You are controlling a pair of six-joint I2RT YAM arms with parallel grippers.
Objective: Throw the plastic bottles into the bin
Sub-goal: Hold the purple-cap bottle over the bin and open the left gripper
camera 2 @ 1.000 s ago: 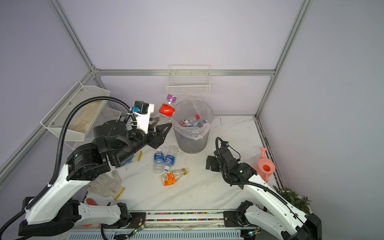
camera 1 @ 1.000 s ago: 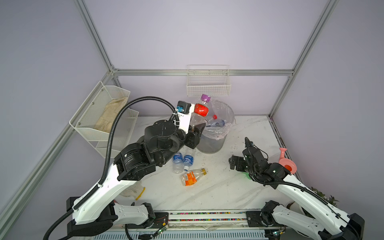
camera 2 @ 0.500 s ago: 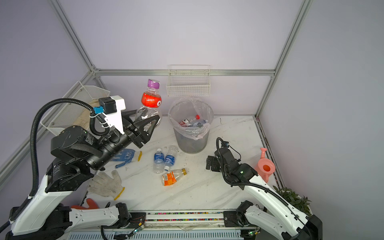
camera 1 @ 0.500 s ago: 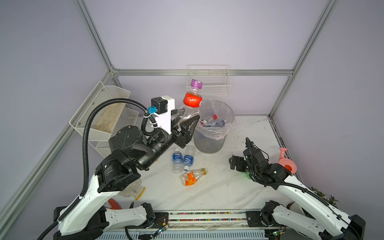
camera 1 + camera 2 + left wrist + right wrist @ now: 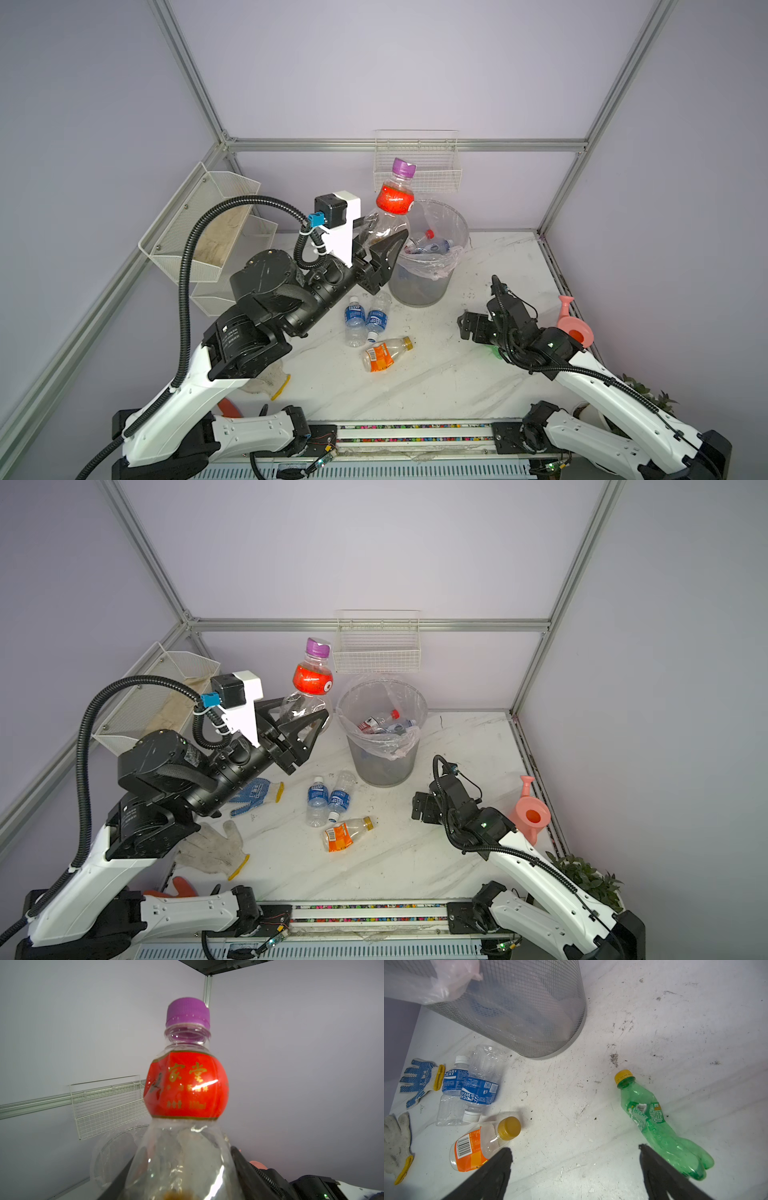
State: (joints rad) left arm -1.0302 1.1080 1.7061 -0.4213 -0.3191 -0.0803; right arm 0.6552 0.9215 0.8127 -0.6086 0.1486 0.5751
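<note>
**A:** While the left gripper [image 5: 304, 712] has that red-labelled bottle [image 5: 311, 679] up in the air, where does the bin [image 5: 382, 766] sit from it?

**B:** Just to the right in both top views. The bottle is higher than the rim but beside it, not above the opening. I'd say the drop hinges on closing that sideways gap first.

**A:** How is the bottle lying in the grip?

**B:** Close to upright, purple cap on top, leaning slightly toward the bin. The fingers are about half closed and pinch its clear lower body, with the red label and neck standing free above them. The left wrist view looks at it from the side.

**A:** And the arm itself?

**B:** It is raised and stretched diagonally toward the back, the wrist tipped upward. It is plainly the nearer arm to the bin's mouth.

**A:** What about the other side?

**B:** The right gripper [image 5: 574, 1149] is low over the table [image 5: 675, 1022], pointing down, its fingers spread wide with nothing between them. A green bottle [image 5: 654, 1122] lies flat just beside one finger, its base end by that finger and its yellow cap pointing away.

**A:** Anything else left out?

**B:** Two blue-labelled bottles [image 5: 365, 320] lie side by side near the foot of the bin, and an orange-labelled bottle [image 5: 384, 353] lies just in front of them. A few bottles already sit inside the bin.
</note>
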